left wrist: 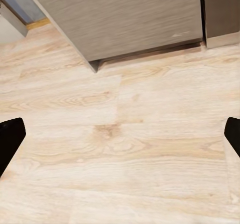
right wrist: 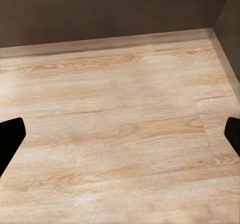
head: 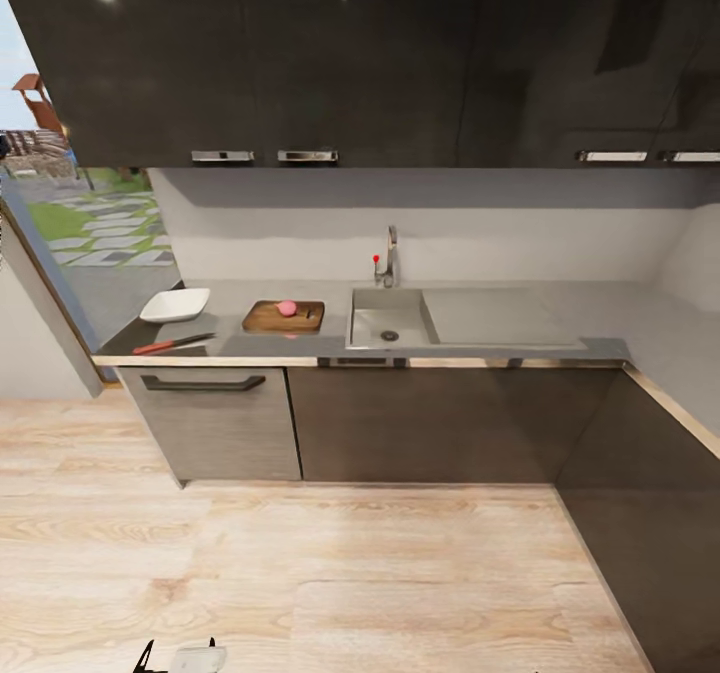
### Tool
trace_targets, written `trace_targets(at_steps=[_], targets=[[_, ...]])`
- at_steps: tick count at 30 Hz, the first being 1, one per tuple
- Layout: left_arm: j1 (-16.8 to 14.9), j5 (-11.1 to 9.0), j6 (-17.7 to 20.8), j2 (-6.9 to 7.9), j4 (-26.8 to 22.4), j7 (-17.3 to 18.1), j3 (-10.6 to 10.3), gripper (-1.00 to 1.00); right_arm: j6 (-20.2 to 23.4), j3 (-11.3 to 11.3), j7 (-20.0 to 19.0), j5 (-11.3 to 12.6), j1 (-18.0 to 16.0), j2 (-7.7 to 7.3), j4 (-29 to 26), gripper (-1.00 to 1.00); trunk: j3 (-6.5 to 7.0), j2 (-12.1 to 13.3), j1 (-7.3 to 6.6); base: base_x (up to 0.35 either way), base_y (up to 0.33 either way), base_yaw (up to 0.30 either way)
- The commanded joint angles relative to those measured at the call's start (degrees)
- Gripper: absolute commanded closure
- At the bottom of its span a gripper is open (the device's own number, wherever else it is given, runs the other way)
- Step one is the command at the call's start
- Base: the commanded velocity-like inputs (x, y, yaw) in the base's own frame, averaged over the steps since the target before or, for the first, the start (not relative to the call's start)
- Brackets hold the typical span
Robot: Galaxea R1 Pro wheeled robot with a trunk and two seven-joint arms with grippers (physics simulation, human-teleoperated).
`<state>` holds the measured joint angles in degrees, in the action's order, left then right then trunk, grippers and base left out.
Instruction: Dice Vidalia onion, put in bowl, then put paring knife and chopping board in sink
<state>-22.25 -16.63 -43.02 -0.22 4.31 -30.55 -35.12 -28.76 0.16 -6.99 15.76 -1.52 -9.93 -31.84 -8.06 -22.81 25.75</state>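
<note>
Across the room, the sink (head: 372,325) is set into the grey countertop (head: 600,348), with its chrome tap (head: 387,257) behind it. Left of the sink lies the brown chopping board (head: 265,321), and a small pinkish Vidalia onion (head: 287,308) rests on it. The white bowl (head: 175,305) stands further left. In front of the bowl, near the counter edge, lies the paring knife (head: 172,344) with its orange-red handle. My left gripper (left wrist: 120,139) and right gripper (right wrist: 120,134) both hang open over the light wood floor, far from the counter, holding nothing.
Dark grey cabinet fronts (head: 430,423) run under the counter and turn along the right wall (head: 660,513). Glossy black upper cabinets (head: 360,53) hang above. A window (head: 60,213) opens at the left. Wood floor (head: 330,573) lies between me and the counter.
</note>
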Motion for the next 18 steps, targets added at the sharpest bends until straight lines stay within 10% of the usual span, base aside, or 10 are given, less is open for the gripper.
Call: trace_targets(at_steps=[1,18], targets=[[-0.07,-0.33,-0.22,-0.04,0.17,-0.13,-0.48,-1.00,-0.16,0.02,-0.48,0.60,-0.05,-0.01,0.03,-1.00,-0.02,-0.11,0.04,0.000,0.000,0.057],[-0.07,-0.33,-0.22,-0.04,0.15,-0.13,-0.48,-1.00,-0.16,0.02,-0.48,0.59,-0.04,-0.05,0.48,-1.00,1.50,-0.11,0.04,0.000,0.000,0.069]])
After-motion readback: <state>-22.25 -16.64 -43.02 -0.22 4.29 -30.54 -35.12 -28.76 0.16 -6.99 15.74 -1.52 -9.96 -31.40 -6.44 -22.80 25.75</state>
